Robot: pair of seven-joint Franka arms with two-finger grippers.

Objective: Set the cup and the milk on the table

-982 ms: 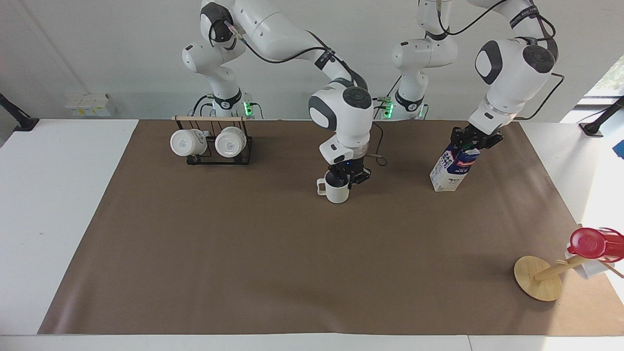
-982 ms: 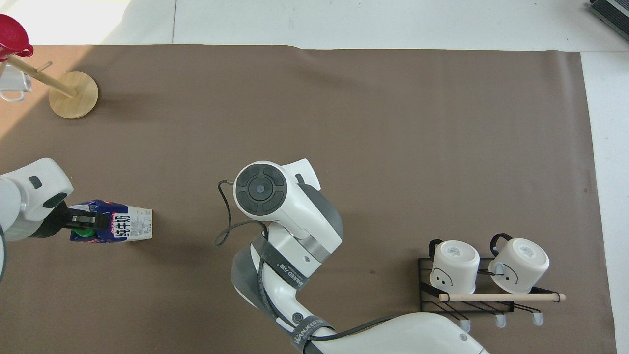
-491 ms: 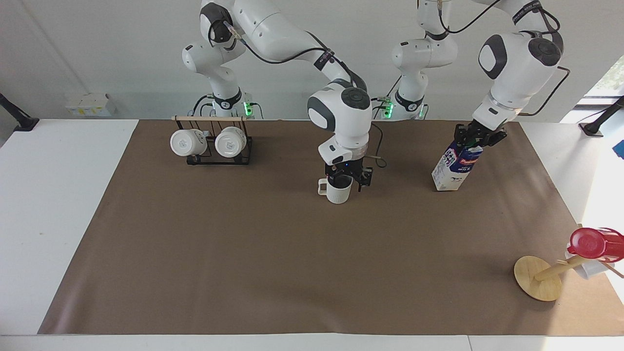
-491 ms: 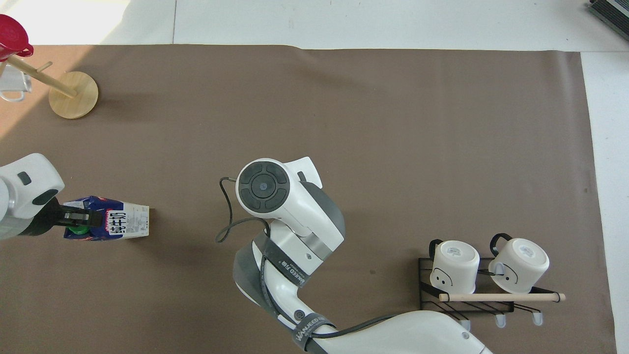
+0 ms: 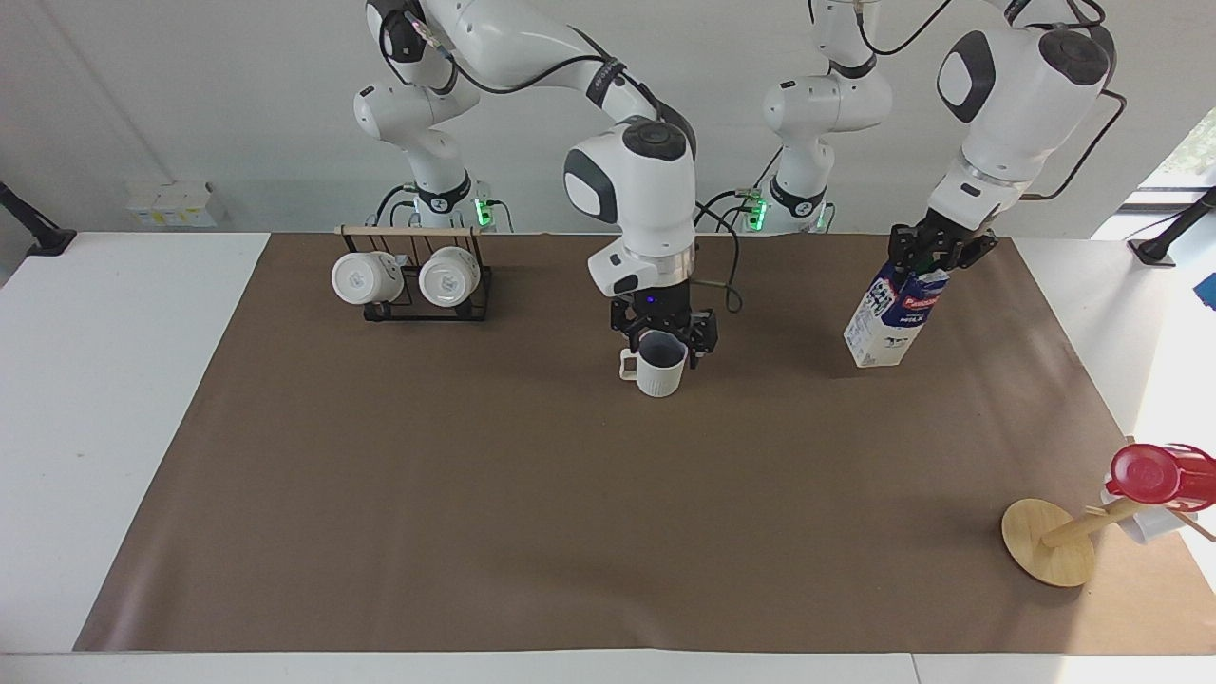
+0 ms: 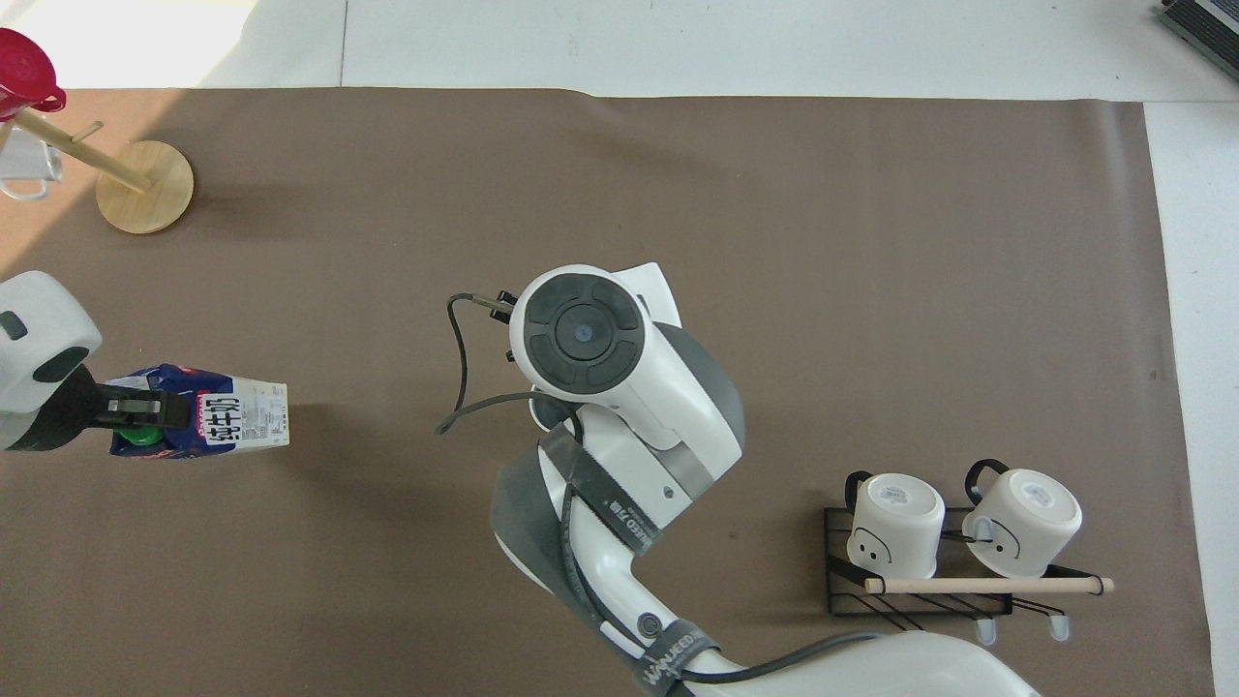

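brown-sheeted table [image 5: 380, 494] before white wall; right jaws [image 5: 663, 337] wide high beside cup [image 5: 659, 366], left jaws [image 5: 936, 256] clamp milk [image 5: 888, 323].

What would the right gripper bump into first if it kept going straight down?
Most likely the table, just beside the cup. The right gripper has its open jaws well above the cup's rim and off to one side, and the cup stands on the table.

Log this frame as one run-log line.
cup: upright on sheet, released | right claw: open, high beside cup | left claw: shut on milk top, carton tilted
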